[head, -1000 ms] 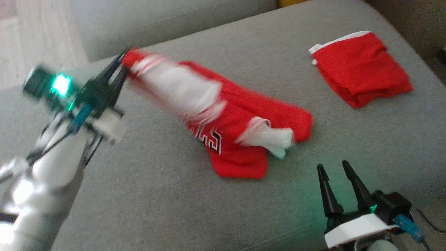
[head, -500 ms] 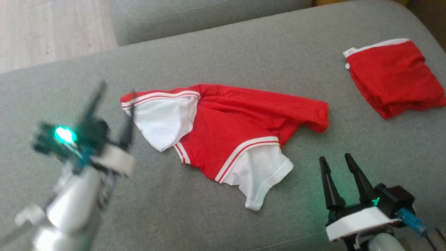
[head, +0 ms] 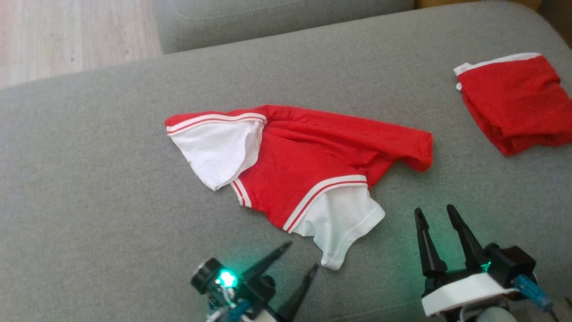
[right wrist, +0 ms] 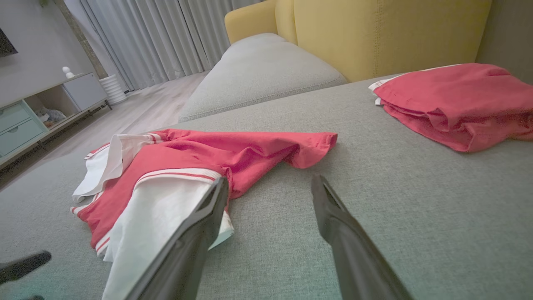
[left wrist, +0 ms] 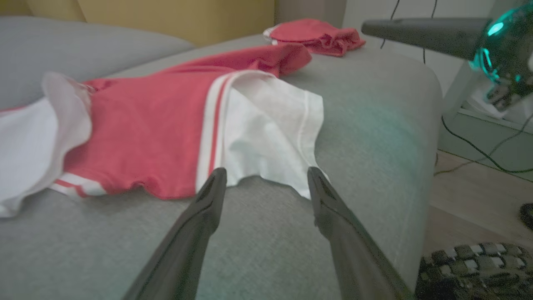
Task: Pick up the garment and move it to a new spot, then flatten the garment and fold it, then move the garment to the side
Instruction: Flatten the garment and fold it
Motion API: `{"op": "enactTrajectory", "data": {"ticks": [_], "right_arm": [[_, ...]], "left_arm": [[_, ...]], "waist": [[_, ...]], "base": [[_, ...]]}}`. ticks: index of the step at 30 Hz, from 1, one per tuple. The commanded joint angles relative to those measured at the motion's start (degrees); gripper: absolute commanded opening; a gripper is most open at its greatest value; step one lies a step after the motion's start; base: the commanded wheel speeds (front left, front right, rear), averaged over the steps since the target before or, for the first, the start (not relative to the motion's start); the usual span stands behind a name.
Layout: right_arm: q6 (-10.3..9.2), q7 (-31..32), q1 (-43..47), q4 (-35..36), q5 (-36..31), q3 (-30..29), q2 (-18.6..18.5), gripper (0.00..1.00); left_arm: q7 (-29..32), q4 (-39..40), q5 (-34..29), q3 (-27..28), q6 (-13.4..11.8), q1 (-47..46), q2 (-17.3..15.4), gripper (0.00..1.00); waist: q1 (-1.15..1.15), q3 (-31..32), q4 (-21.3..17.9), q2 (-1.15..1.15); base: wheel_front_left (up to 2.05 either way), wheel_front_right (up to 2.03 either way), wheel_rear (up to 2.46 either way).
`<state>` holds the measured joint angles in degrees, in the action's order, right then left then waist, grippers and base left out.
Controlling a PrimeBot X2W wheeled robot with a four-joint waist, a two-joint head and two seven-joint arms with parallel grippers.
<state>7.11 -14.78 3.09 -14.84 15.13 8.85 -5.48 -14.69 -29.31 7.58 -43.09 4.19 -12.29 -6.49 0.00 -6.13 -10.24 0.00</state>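
Just ahead of the left claw [head: 301,256], whose two dark fingers stand apart with nothing between them, lies the garment [head: 304,161], a red sports shirt with white sleeves, on the grey sofa cushion [head: 111,201]. Its near sleeve [head: 344,223] ends just beyond that claw's fingertips and a little to their right; it looks close, but I cannot see any contact. The right claw [head: 434,209] is also spread wide and empty, with the same sleeve off to its left and bare cushion straight ahead.

Both claws sit low at the shirt's near edge, one on either side of that sleeve. I read this as a stance for flattening. The shirt seems to be lying at its new spot, and each claw is within easy reach of an edge it could pinch and draw outward.

The shirt is only half spread. Its red body runs in long creases, and the far edge is rolled into a thick ridge that trails away beyond the right claw. The far sleeve [head: 219,154], ahead and left of the left claw, is curled open. A white band with red stripes edges the body above each sleeve. The cloth looks thin and limp, so it will likely bunch if pushed.

Well beyond the right claw, to its right and apart from the shirt, rests a folded red garment [head: 514,103].
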Motion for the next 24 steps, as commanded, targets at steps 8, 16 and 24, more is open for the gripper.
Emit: {"op": "enactTrajectory", "data": {"ticks": [8, 16, 24], "right_arm": [[0.37, -0.2, -3.7, 1.9, 0.6, 1.8, -0.6, 1.0], [0.37, -0.2, -5.1, 2.2, 0.7, 1.9, -0.8, 1.0], [0.37, -0.2, -4.3, 2.4, 0.5, 0.1, -1.4, 1.0]], "left_arm": [[3.2, -5.9, 2.9, -8.0, 3.1, -7.8, 3.1, 1.0], [3.2, -10.9, 5.3, -11.6, 3.2, -12.6, 3.5, 0.47], [0.9, -10.1, 7.7, -12.4, 1.5, -14.8, 3.5, 0.0]], "waist": [[0.0, -3.5, -1.0, 0.0], [0.0, -5.7, -1.6, 0.0], [0.0, -5.2, 0.8, 0.0]], "base": [[0.0, 0.0, 0.0], [0.0, 0.0, 0.0], [0.0, 0.0, 0.0]]}}
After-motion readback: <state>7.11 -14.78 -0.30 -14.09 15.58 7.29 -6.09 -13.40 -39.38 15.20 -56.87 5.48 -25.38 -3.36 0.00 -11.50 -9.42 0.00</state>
